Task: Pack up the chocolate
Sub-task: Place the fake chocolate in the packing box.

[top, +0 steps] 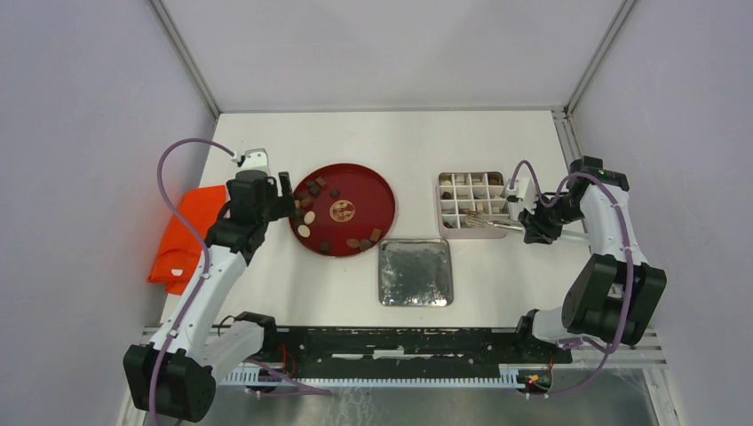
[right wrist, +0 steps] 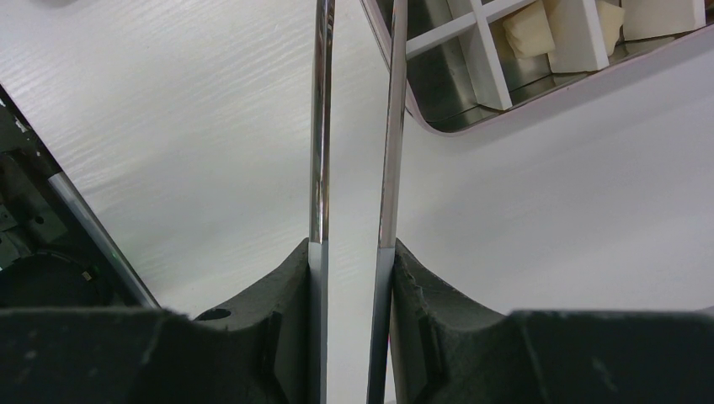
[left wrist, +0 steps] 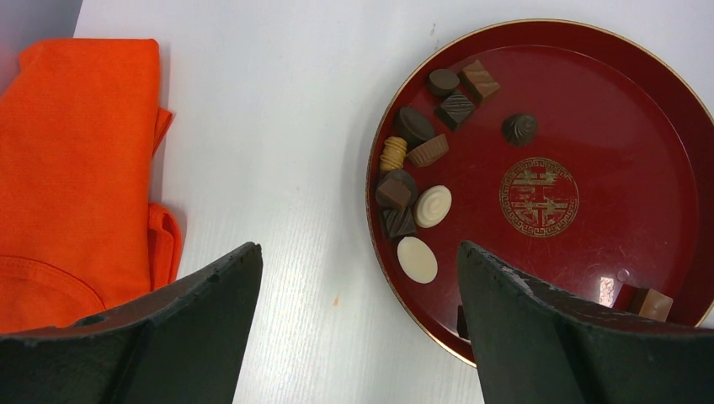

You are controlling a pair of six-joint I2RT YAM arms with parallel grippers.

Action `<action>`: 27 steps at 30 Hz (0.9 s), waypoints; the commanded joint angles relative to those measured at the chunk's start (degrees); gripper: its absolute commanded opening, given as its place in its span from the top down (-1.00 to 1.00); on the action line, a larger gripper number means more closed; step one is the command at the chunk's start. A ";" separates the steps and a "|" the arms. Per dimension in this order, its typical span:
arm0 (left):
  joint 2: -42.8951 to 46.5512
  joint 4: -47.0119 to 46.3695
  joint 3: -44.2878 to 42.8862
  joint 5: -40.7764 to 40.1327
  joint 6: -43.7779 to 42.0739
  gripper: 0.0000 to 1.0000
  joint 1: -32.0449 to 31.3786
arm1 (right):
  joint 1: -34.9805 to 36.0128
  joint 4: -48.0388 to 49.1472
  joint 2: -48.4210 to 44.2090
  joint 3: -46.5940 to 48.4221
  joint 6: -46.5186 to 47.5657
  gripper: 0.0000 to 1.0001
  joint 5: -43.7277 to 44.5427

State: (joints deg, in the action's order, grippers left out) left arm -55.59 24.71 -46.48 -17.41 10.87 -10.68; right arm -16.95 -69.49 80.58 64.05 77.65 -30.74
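Observation:
Several chocolate pieces (top: 308, 217), dark brown, light brown and cream-white, lie on the round dark-red plate (top: 364, 191), mostly along its left and near edge. In the left wrist view they cluster (left wrist: 412, 168) at the plate's (left wrist: 606, 109) left rim. My left gripper (top: 288, 197) is open and empty well above the table near the plate's left edge, and its jaws (left wrist: 358, 252) are high above the rim. My right gripper (top: 531, 225) is shut on metal tongs (top: 484, 223), whose tips reach over the near row of the pale grid box (top: 439, 206). A few pieces (top: 447, 181) sit in the box. The tong arms (right wrist: 318, 126) stay slightly apart.
An orange cloth (top: 186, 235) lies left of the plate and also shows in the left wrist view (left wrist: 76, 168). A shiny metal tray (top: 415, 272) lies in front, between plate and box. The box corner (right wrist: 505, 99) shows in the right wrist view.

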 commanded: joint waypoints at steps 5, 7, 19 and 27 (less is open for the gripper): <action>0.26 -1.86 -0.02 0.97 -2.38 -0.82 0.22 | -0.15 0.24 -0.11 1.85 -0.03 0.23 -0.55; 0.30 -1.87 -0.02 0.97 -2.37 -0.82 0.19 | -0.16 0.22 -0.08 1.89 -0.06 0.21 -0.55; 0.39 -1.86 -0.10 0.97 -2.43 -0.82 0.22 | -0.03 -1.58 -0.67 3.48 0.17 0.29 -3.21; 0.40 -1.86 -0.04 0.80 -2.38 -0.82 0.26 | 6.26 -0.95 -2.89 3.88 -3.90 0.34 -10.94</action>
State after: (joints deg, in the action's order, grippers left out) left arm -55.59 24.71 -46.48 -17.41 10.87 -10.68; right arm -14.76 -70.54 80.31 65.95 76.53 -34.59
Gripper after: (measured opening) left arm 0.907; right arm 0.373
